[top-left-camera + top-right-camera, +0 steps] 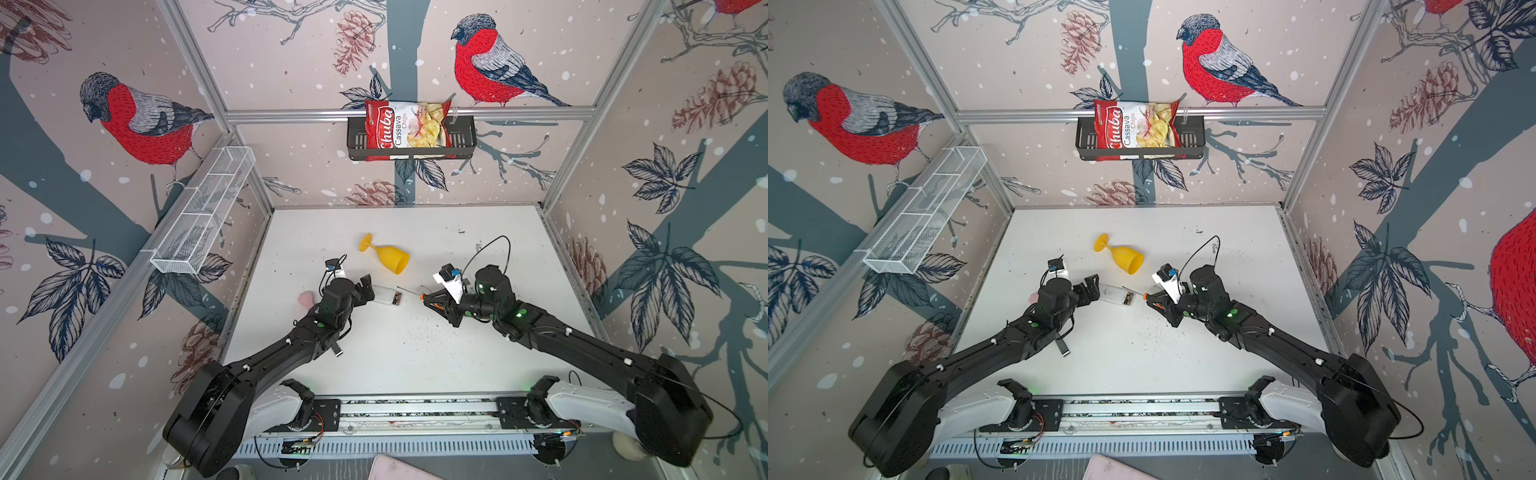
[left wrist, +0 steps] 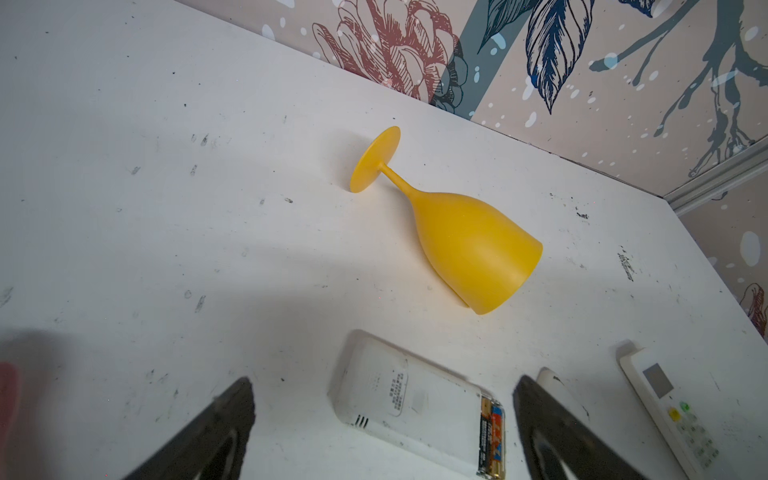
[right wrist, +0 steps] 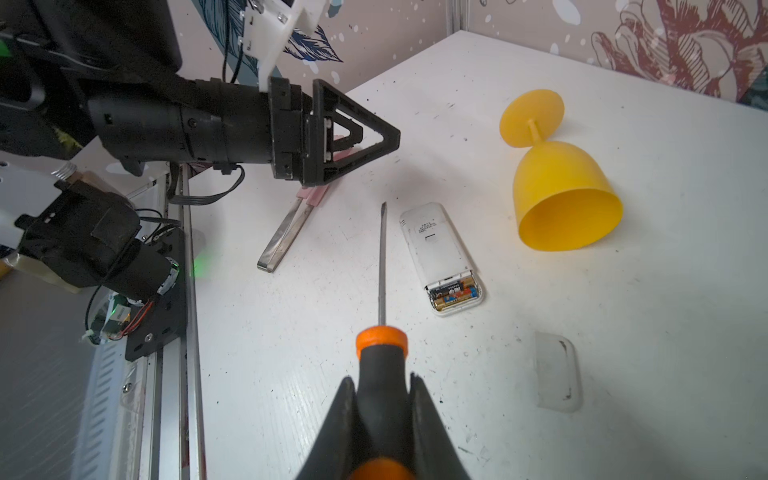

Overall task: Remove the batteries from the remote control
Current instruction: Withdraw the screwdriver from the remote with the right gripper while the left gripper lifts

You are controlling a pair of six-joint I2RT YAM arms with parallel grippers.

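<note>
Batteries (image 3: 453, 293) sit side by side in the uncovered compartment at one end of the white remote control (image 3: 436, 249), which lies face down near the middle of the table (image 1: 415, 357). The left gripper (image 2: 384, 382) hangs over the remote's closed end with its jaws spread wide, gripping nothing. The right gripper (image 3: 382, 380) is clamped on the black-and-orange handle of a screwdriver (image 3: 382, 266), whose shaft runs alongside the remote, apart from it. A yellow goblet (image 3: 557, 191) lies on its side just beyond the remote. A loose white cover (image 3: 557, 370) lies flat nearby, and metal tweezers (image 3: 286, 232) with a pink end lie near the left gripper. A second remote (image 2: 665, 411), face up, is cut off by the left wrist view's edge and cannot be made out in either top view. Print on the batteries and on the remote's back is too small to read. On the rear wall, a black basket (image 1: 461, 141) holds a bag (image 1: 405, 124) reading "Chuba Cassava Chips".
</note>
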